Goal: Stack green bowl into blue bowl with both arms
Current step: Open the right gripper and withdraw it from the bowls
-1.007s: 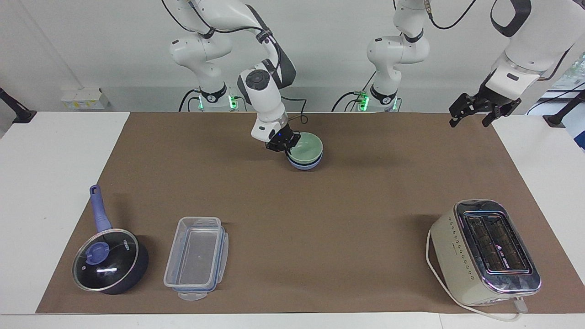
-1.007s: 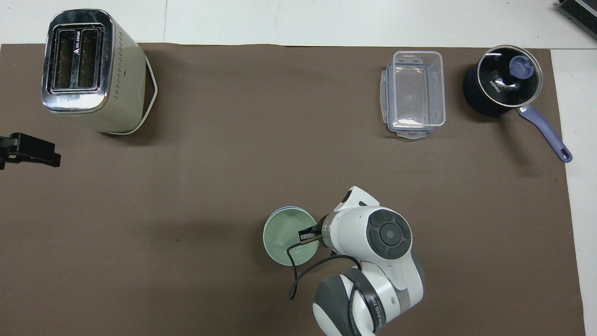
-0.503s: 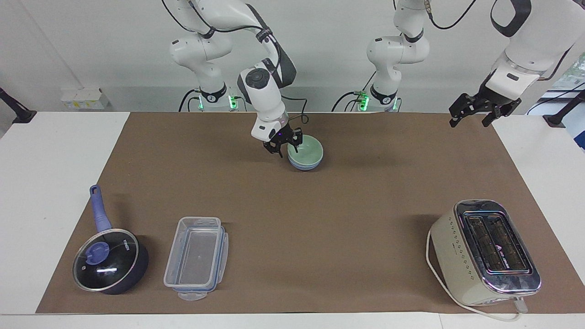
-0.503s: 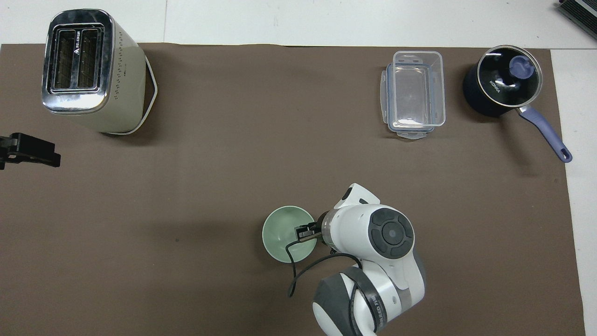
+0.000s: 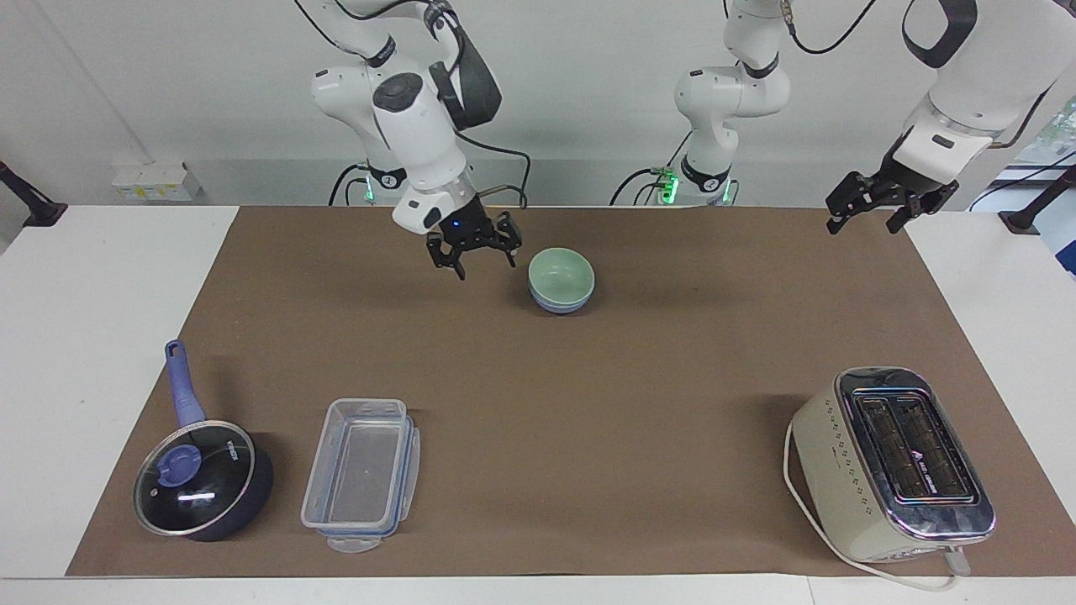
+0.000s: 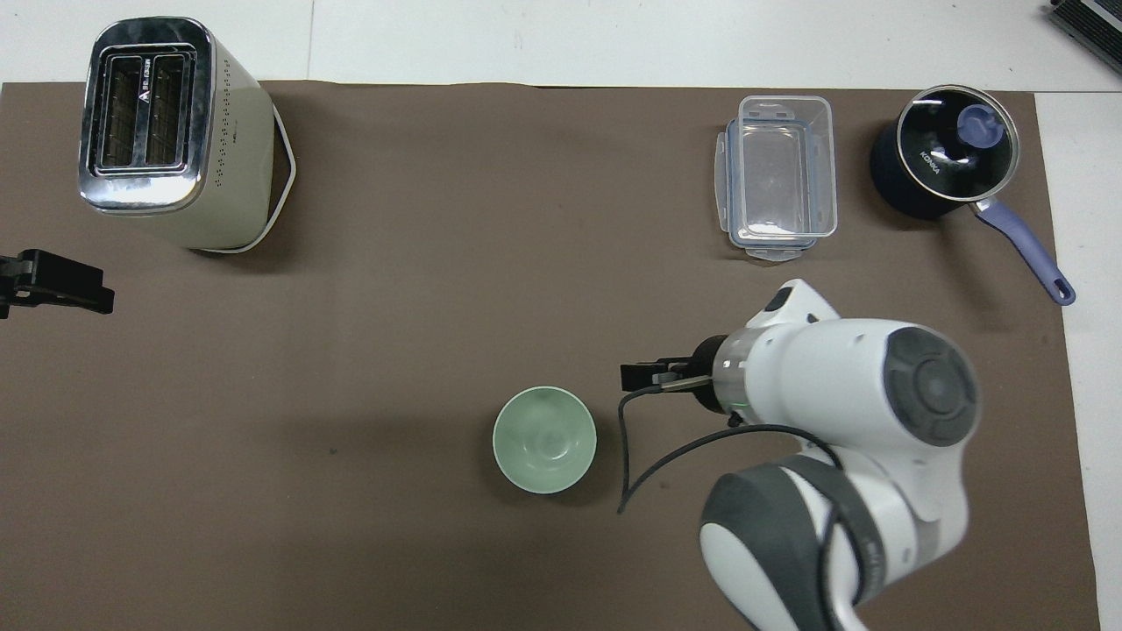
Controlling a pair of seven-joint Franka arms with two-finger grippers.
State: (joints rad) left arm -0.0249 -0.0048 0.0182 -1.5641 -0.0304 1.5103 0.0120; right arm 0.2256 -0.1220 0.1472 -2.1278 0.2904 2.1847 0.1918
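Above the brown mat, toward the right arm's end of the bench from the bowls, my right gripper (image 5: 472, 252) hung in the air with its fingers spread wide and nothing between them. Just beside it, the green bowl (image 5: 561, 273) sat nested inside the blue bowl (image 5: 561, 301), upright, with only a band of blue showing under the green rim; from overhead the green bowl (image 6: 544, 438) hid the blue one entirely. My left gripper (image 5: 878, 202) waited raised over the mat's edge at the left arm's end, open and empty. Farther out stood the toaster (image 5: 893, 462), the clear container (image 5: 361, 472) and the lidded saucepan (image 5: 202, 479), all well apart from the stack. I judged the stacking done and the release complete; what remained called only for parking the right arm clear without brushing the bowls.
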